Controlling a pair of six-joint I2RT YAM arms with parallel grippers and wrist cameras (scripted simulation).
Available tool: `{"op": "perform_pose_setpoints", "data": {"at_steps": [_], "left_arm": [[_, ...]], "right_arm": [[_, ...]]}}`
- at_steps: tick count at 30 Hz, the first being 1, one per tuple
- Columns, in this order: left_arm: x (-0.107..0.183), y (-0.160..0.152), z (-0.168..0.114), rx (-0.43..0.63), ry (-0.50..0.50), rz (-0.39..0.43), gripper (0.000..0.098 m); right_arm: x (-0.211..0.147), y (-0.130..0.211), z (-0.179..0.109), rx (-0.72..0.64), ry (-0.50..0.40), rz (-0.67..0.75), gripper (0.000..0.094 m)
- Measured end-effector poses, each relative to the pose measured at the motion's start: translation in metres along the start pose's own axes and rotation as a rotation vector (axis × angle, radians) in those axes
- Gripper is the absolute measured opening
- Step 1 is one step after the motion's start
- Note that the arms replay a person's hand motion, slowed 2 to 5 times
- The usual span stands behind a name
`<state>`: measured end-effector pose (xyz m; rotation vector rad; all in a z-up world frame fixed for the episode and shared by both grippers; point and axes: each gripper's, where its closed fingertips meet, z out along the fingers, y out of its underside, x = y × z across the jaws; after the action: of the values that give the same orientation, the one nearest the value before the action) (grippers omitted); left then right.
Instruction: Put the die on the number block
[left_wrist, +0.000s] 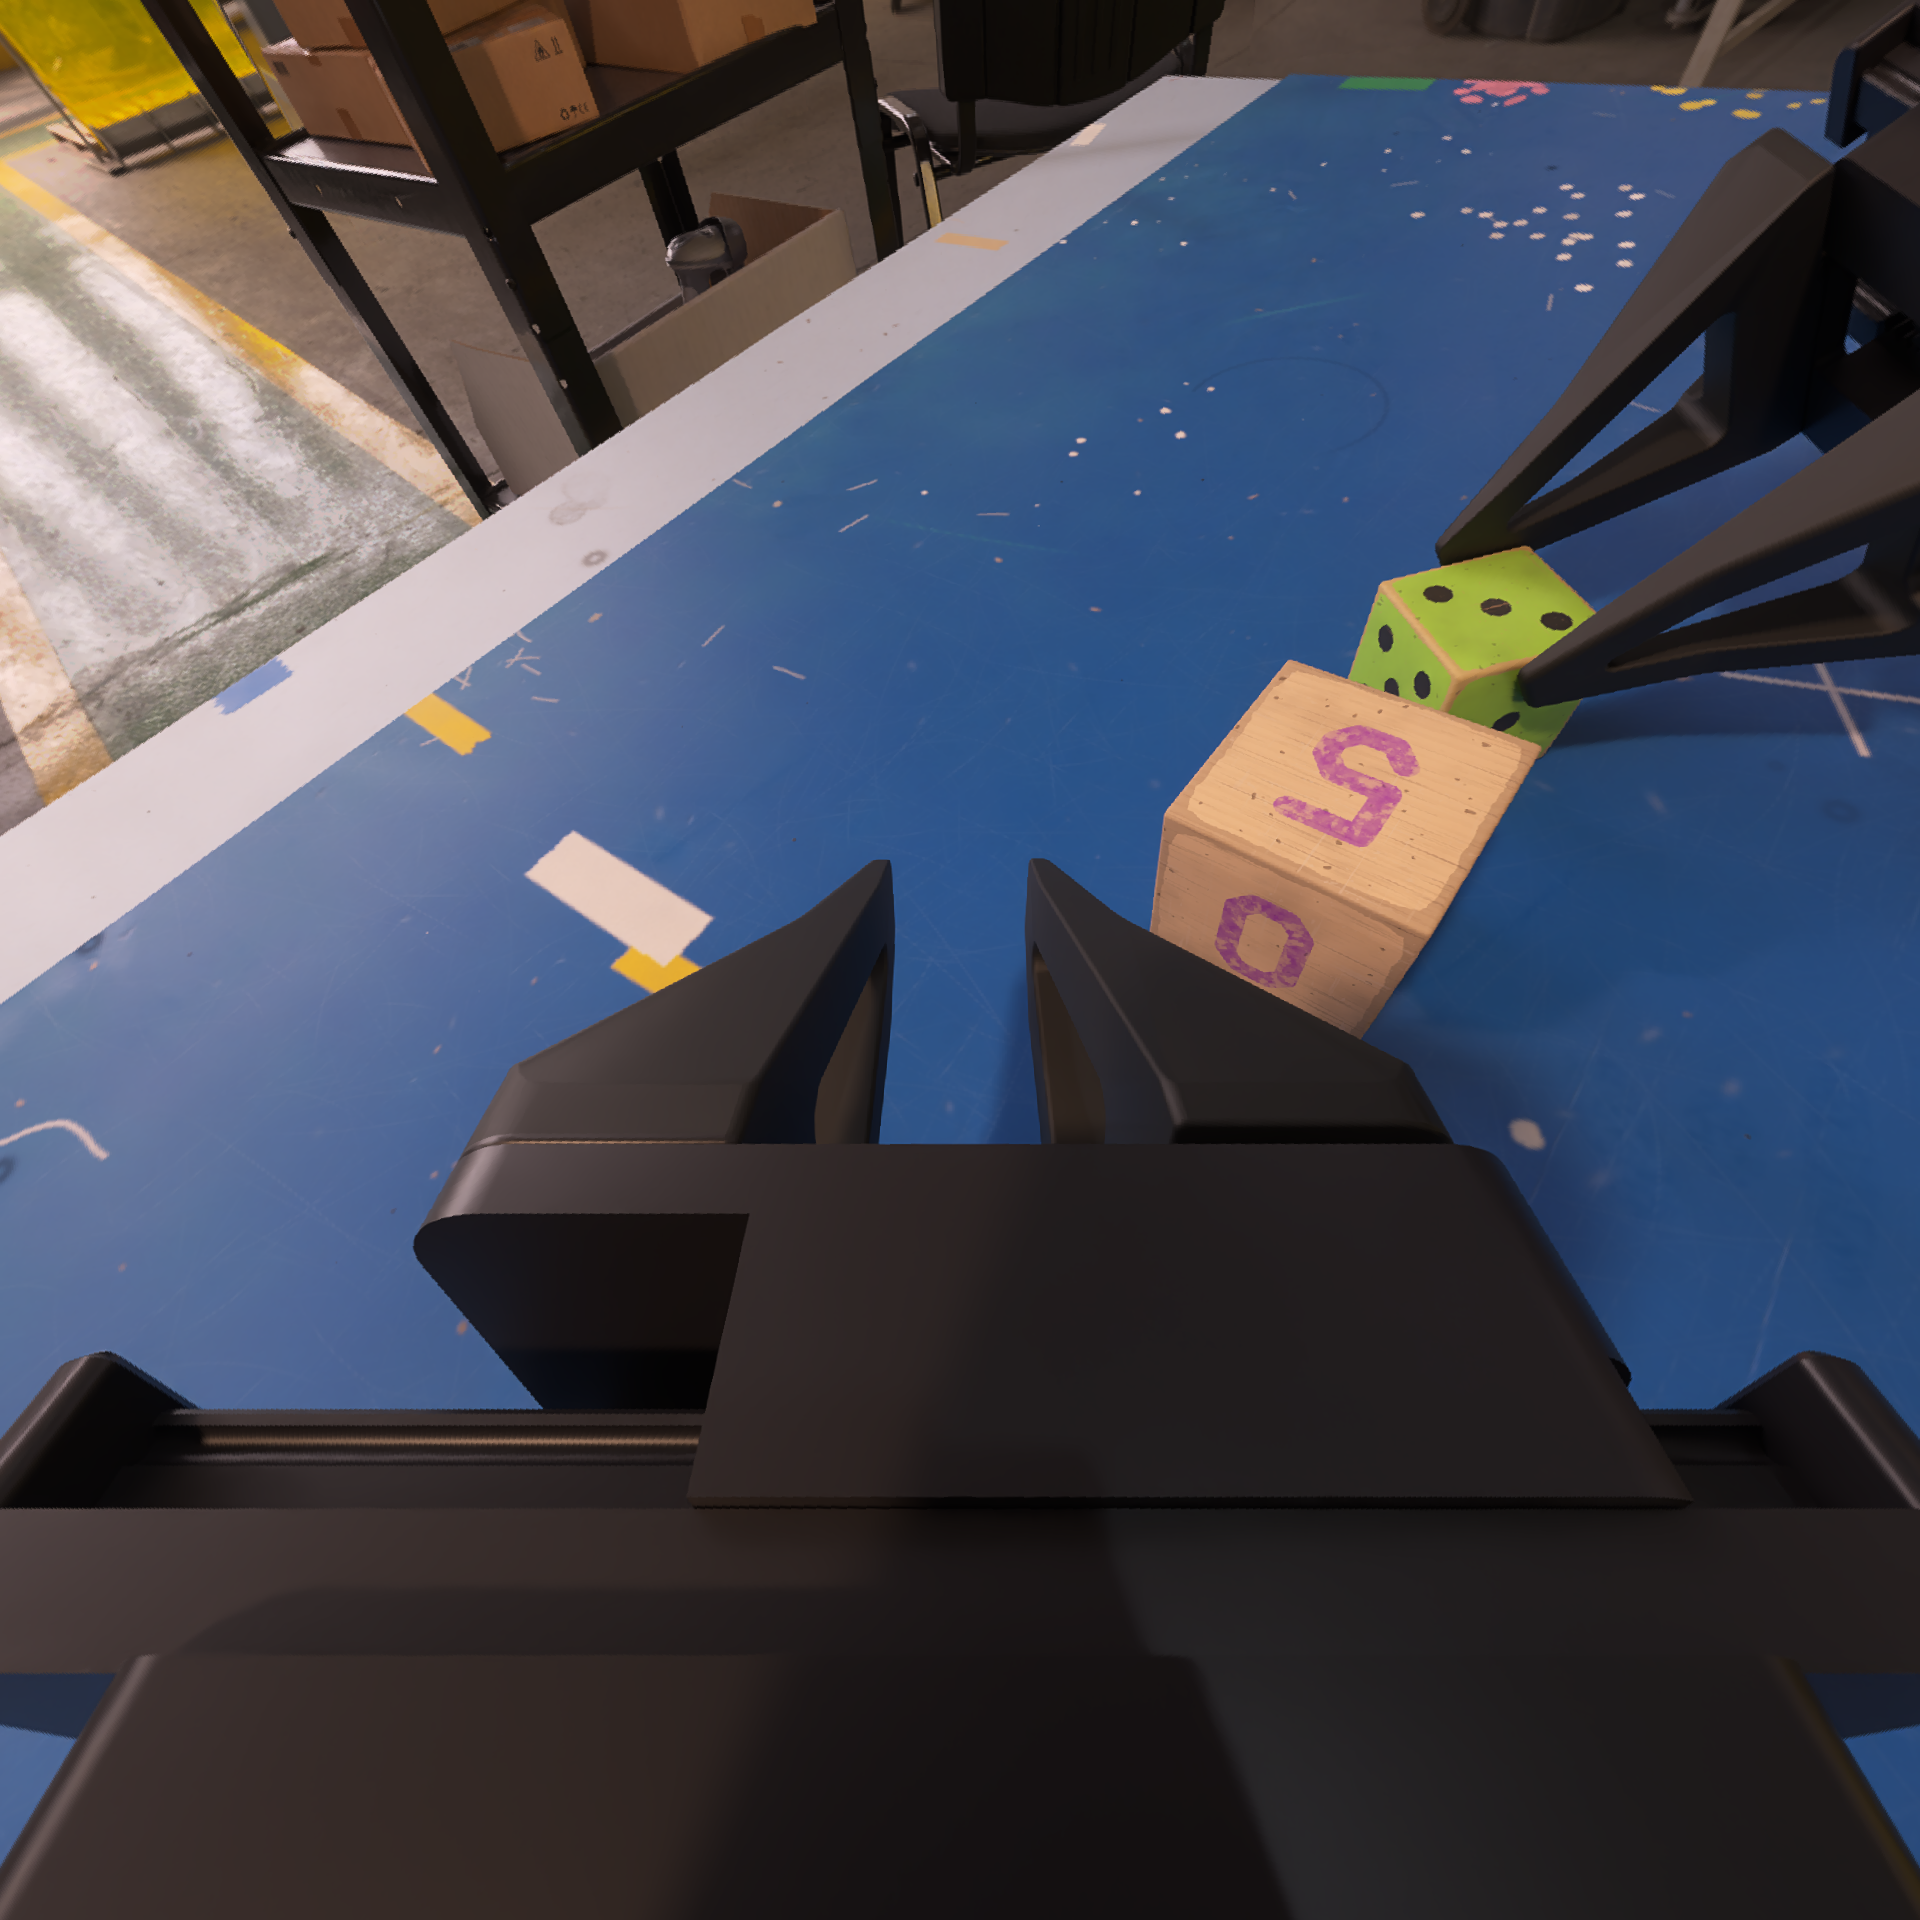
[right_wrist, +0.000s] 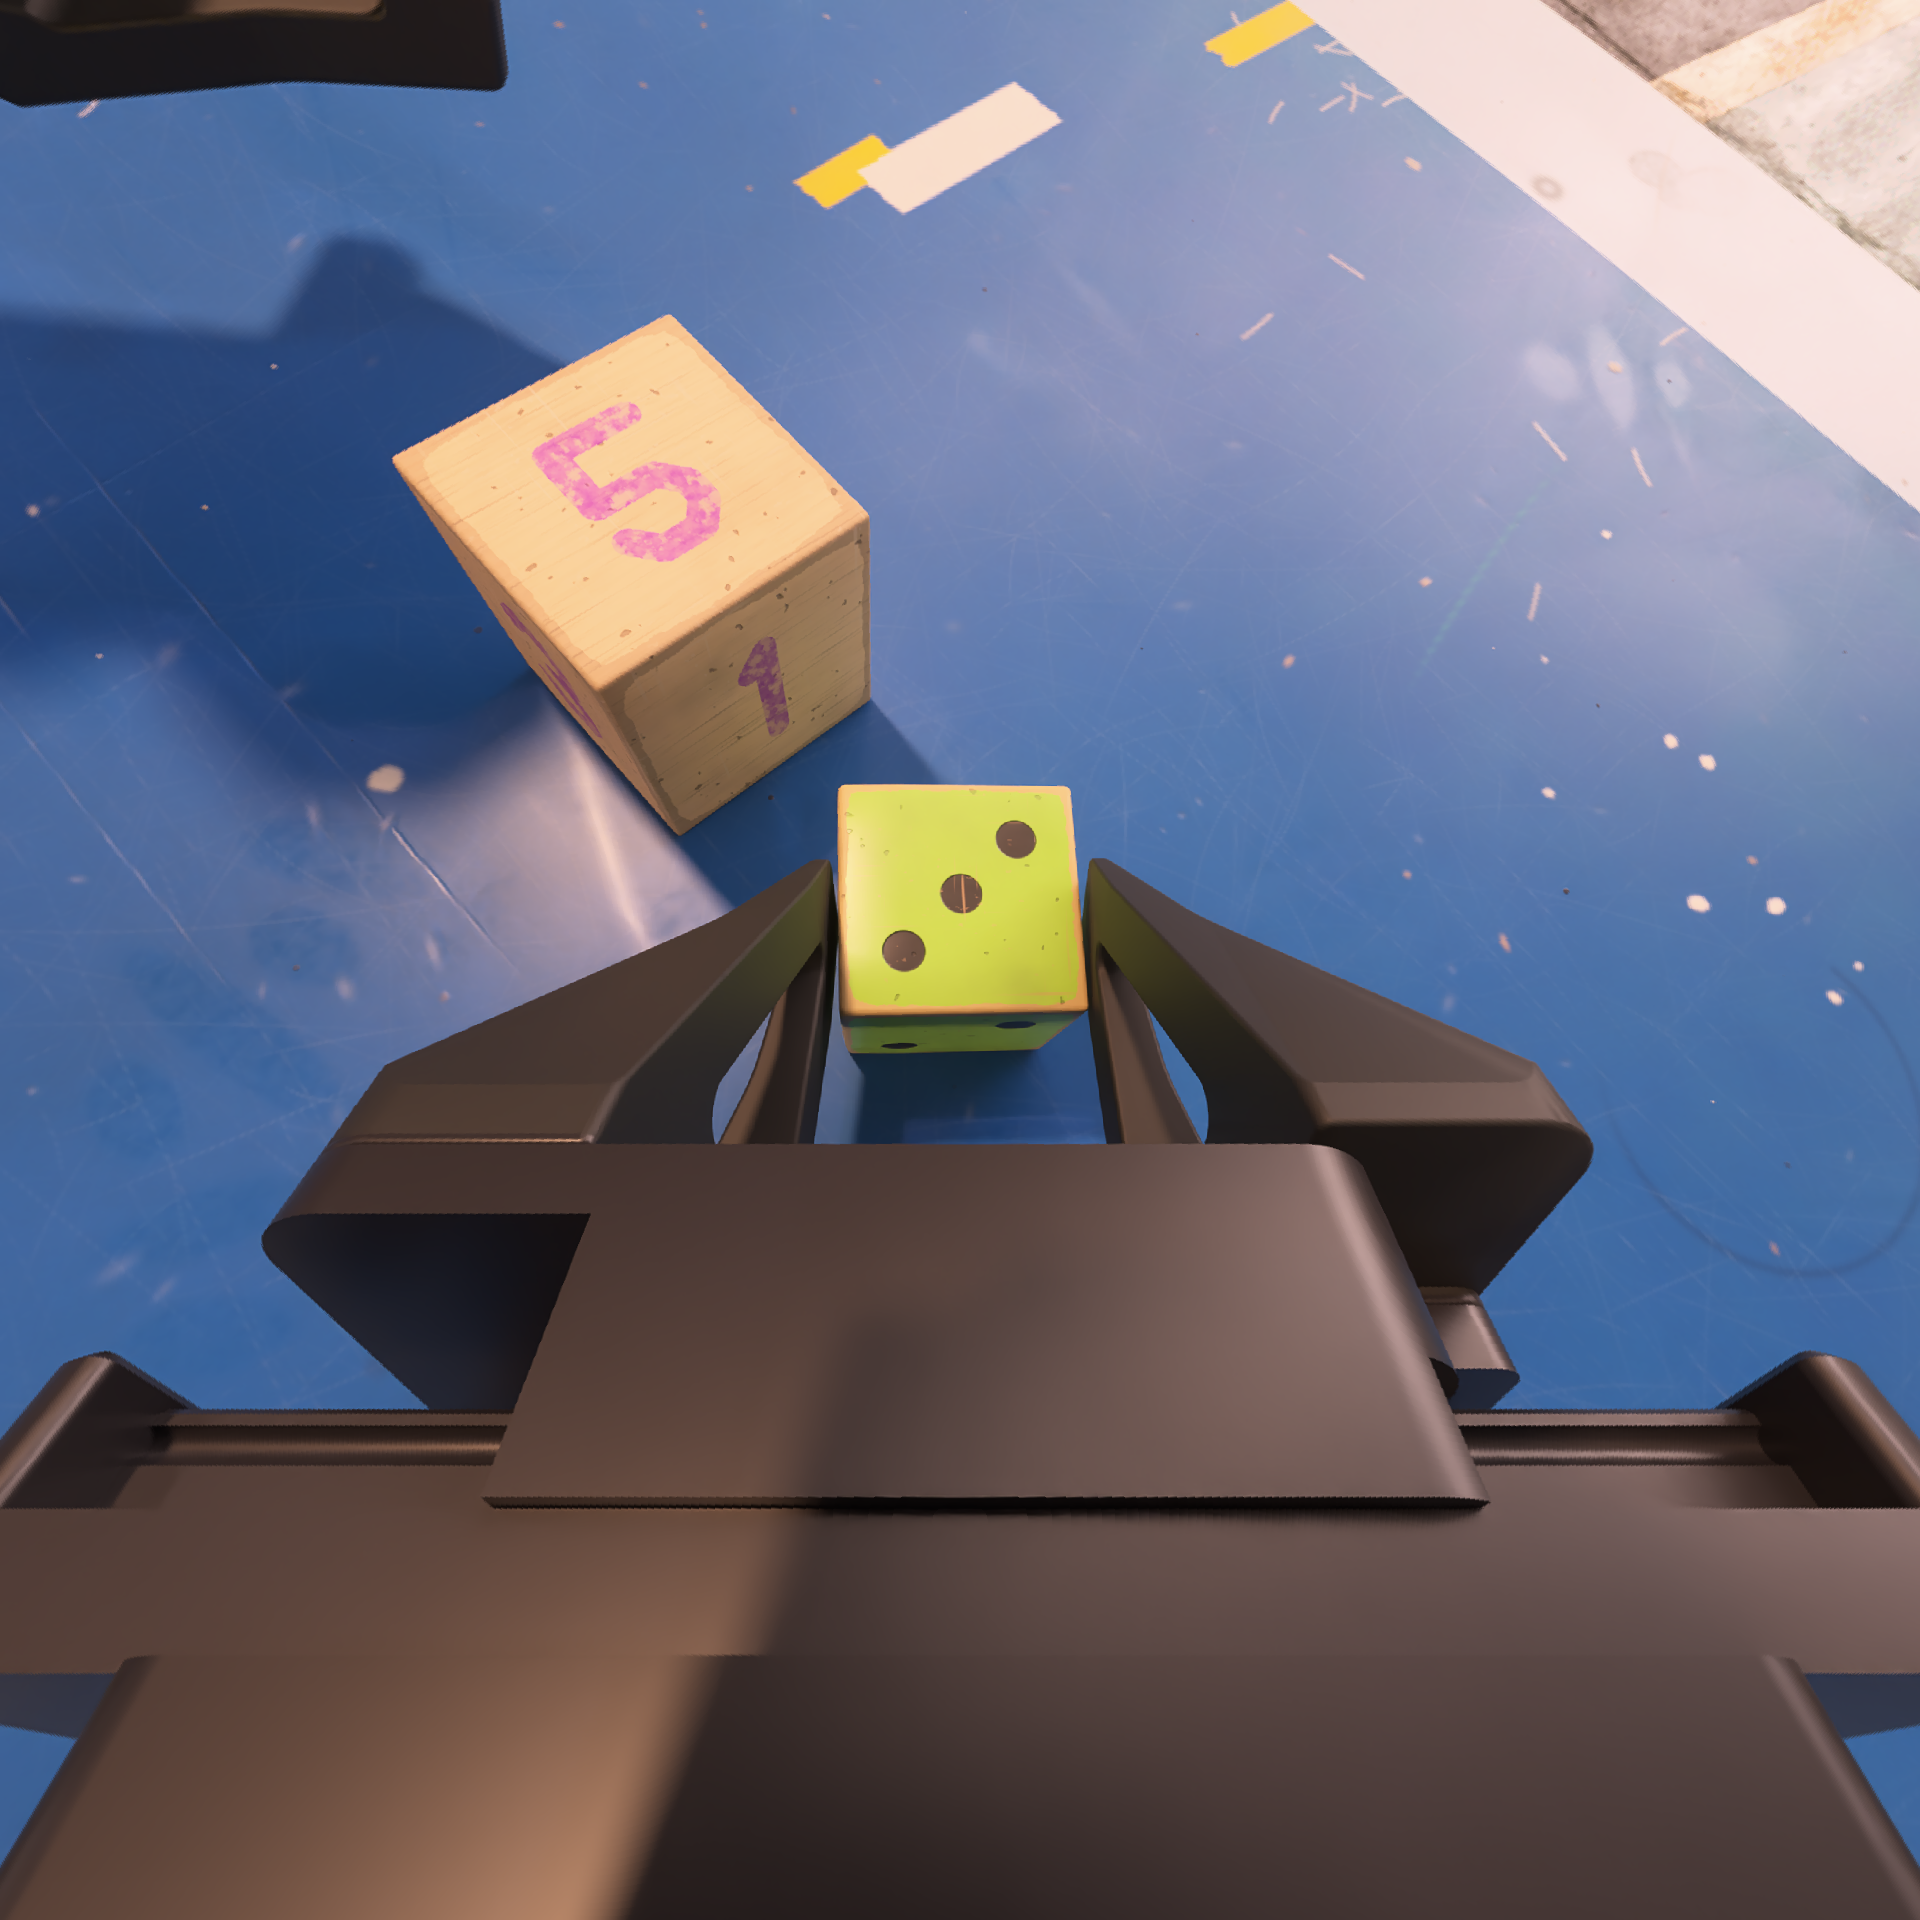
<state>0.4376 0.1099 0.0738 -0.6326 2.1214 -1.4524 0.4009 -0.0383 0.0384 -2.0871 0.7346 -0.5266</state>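
Observation:
A green die (right_wrist: 961, 899) with black pips sits between the fingers of my right gripper (right_wrist: 958, 873), which presses on its two sides low over the blue table. I cannot tell whether the die is lifted. The wooden number block (right_wrist: 634, 520) with purple digits stands on the table just ahead and to the left of the die, close to it. In the left wrist view the die (left_wrist: 1475, 623) is right behind the block (left_wrist: 1340, 800), held by the right gripper (left_wrist: 1486, 621). My left gripper (left_wrist: 961, 868) is empty, its jaws a narrow gap apart, just left of the block.
The blue table (left_wrist: 727, 727) has a white edge strip (left_wrist: 416, 644) with a drop to the floor beyond. White and yellow tape (left_wrist: 623, 899) lies flat on it. A black shelf with cardboard boxes (left_wrist: 499, 94) stands off the table.

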Motion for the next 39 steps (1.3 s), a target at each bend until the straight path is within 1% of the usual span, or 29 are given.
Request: {"op": "perform_pose_setpoints", "data": {"at_steps": [25,39], "left_arm": [[-0.0001,-0.0011,-0.0004,0.007,-0.003,0.005,0.0213],[-0.0002,-0.0012,-0.0004,0.007,-0.003,0.005,0.0213]], "right_arm": [[0.0003,-0.0027,0.0007,0.013,-0.042,0.023,0.0402],[-0.0017,0.0061,0.0029,-0.046,-0.06,0.015,0.0408]]}}
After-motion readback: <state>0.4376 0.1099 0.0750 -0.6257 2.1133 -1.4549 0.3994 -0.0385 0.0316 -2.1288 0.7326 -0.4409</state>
